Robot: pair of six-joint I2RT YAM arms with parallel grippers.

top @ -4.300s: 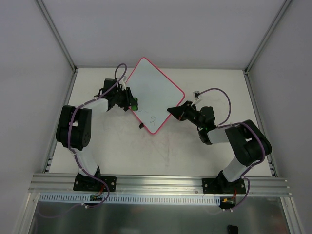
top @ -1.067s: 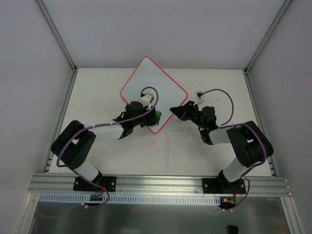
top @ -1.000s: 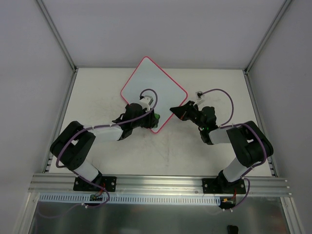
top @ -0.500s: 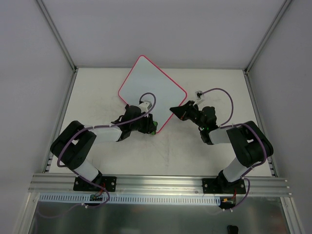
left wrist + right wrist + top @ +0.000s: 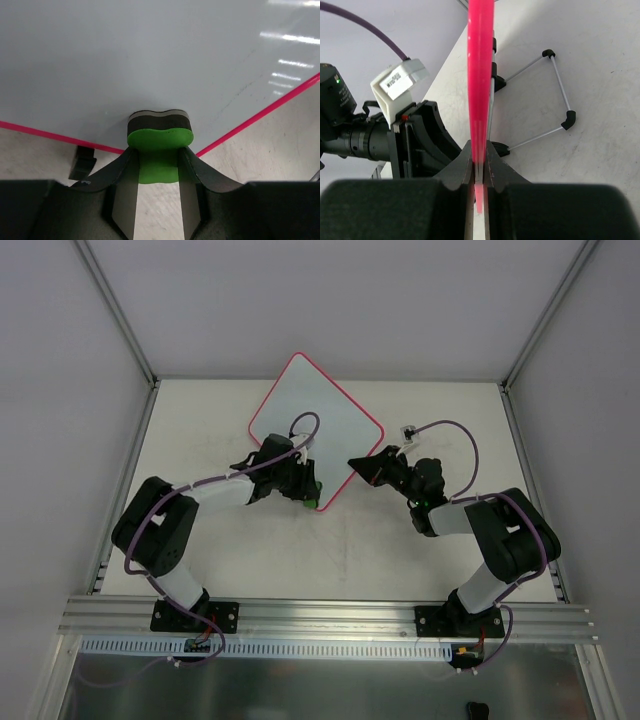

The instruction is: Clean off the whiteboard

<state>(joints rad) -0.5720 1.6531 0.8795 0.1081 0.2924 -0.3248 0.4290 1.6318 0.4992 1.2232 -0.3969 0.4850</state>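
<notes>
The whiteboard (image 5: 315,410), white with a thin pink-red frame, lies turned like a diamond at the back middle of the table. Its face shows no writing in the left wrist view (image 5: 150,55). My left gripper (image 5: 310,498) is shut on the green bone-shaped eraser (image 5: 159,150), whose dark pad rests on the board near its near corner. My right gripper (image 5: 357,466) is shut on the board's right edge, seen edge-on as a pink strip (image 5: 480,75) between the jaws.
A thin wire stand with black tips (image 5: 555,92) shows on the table under the board in the right wrist view. A black clip (image 5: 84,162) sits at the board's frame. Grey walls close in the table.
My left gripper has swept the eraser from the board's left edge across to its near corner. The scribbles seen earlier near that corner are gone. The board has shifted slightly; the right gripper has stayed.
</notes>
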